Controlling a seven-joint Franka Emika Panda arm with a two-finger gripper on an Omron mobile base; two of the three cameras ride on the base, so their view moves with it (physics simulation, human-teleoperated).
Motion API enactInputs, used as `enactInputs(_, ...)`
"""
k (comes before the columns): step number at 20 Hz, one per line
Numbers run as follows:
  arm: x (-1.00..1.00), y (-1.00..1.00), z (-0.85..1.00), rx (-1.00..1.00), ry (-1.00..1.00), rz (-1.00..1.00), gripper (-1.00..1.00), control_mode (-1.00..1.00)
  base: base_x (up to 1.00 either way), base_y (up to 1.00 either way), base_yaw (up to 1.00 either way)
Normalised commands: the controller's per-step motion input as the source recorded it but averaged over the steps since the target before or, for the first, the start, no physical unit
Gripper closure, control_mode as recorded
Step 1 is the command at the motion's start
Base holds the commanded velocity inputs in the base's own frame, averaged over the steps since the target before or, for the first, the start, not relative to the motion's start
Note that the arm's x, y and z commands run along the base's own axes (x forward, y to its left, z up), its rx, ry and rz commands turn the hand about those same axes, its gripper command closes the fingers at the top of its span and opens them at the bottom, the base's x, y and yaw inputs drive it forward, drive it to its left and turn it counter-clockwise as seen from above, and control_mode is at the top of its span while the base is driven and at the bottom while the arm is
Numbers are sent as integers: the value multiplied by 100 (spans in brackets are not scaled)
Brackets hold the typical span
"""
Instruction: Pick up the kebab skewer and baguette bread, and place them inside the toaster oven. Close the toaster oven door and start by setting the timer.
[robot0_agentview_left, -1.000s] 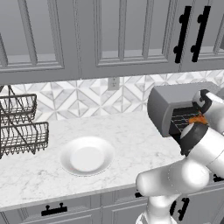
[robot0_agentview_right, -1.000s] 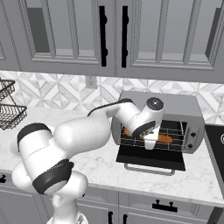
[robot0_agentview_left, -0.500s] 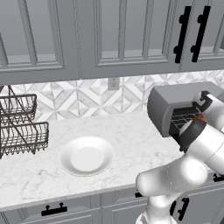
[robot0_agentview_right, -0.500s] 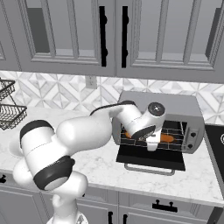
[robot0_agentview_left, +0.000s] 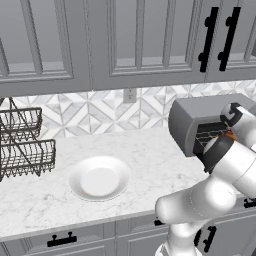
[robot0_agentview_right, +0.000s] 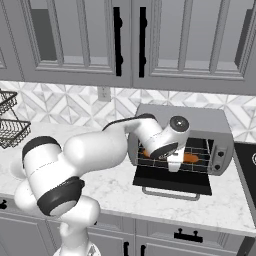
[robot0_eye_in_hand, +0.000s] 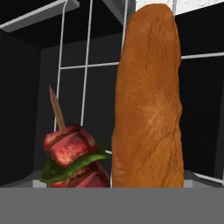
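Pincer (robot0_agentview_right: 175, 165): jaws spread wide, released, nothing held; sits at mouth of toaster oven (robot0_agentview_right: 220, 131), just above its wire rack (robot0_agentview_right: 197, 164).

Toaster oven: boxy, dark grey, rounded top, black interior; stands on marble counter (robot0_agentview_left: 150, 155) w/ white-grey veining.

Toaster oven door (robot0_agentview_right: 172, 181): dropped flat in front of oven, black panel, thin silver bar handle at front edge.

Baguette bread (robot0_eye_in_hand: 148, 105): inside oven, on rack; long, slim, orange-brown, crackled crust.

Kebab skewer (robot0_eye_in_hand: 72, 151): inside oven, just beside baguette; thin wooden stick, glossy red-brown meat chunks, green leaf between.

White plate (robot0_agentview_left: 99, 178): round, smooth, on counter well apart from oven, to its left.
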Motion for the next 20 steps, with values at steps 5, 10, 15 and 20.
enactInputs(5, 0, 0, 0, 0, 0, 0, -100, -100, 0, 0, 0)
enactInputs(10, -9, -1, 11, 0, -1, 0, -100, -100, 0, 0, 0)
enactInputs(15, -9, 0, 19, 0, 0, 0, -100, -100, 0, 0, 0)
enactInputs(20, 9, 0, -10, -6, -5, 0, -100, -100, 0, 0, 0)
